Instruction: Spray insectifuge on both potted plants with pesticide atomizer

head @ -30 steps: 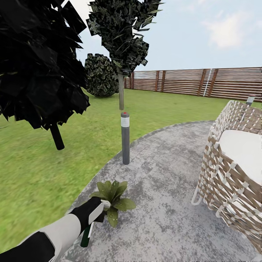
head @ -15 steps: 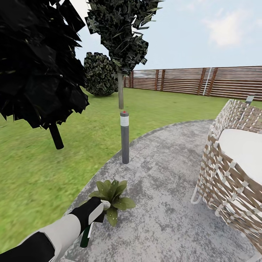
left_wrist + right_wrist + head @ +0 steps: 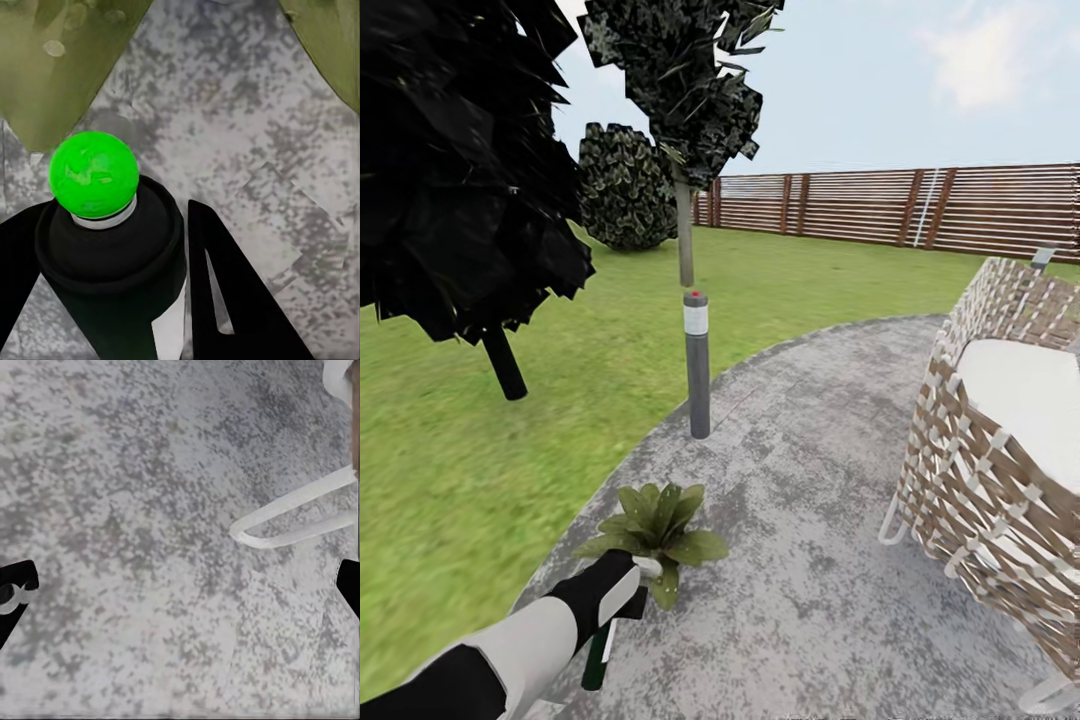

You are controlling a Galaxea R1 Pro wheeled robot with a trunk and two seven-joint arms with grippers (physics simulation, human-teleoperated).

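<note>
The left gripper (image 3: pixel 622 590) is clamped on the pesticide atomizer (image 3: pixel 598 648), just near of a potted plant (image 3: pixel 655 522) at the stone patio's (image 3: pixel 810 560) left edge. The right gripper's fingers (image 3: pixel 15 592) look spread apart, probably empty, beside a woven chair (image 3: pixel 1000 470).

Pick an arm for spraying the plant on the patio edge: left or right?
Left. Its claw grips the atomizer right beside the potted plant. The right claw is open and empty over bare patio.
</note>
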